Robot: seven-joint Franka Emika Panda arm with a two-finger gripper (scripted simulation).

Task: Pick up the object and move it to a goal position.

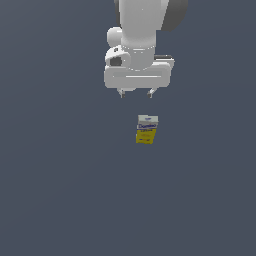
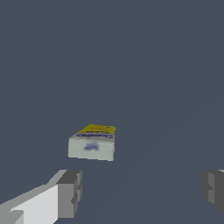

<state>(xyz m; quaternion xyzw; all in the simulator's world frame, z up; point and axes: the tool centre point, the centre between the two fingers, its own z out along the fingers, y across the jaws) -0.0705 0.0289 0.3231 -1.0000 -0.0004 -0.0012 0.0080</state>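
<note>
The object is a small carton (image 1: pixel 146 129) with a yellow lower part and a white top with blue lettering. It stands upright on the grey floor, near the middle of the exterior view. It also shows in the wrist view (image 2: pixel 92 142), white end towards the camera. My gripper (image 1: pixel 135 93) hangs above the floor, behind the carton in the exterior view and apart from it. The jaws are wide open and empty. In the wrist view the gripper (image 2: pixel 142 189) shows both fingertips (image 2: pixel 70 192), with the carton beyond them.
A plain dark grey floor (image 1: pixel 60 190) fills both views. The white arm (image 1: pixel 142 30) rises out of the top of the exterior view.
</note>
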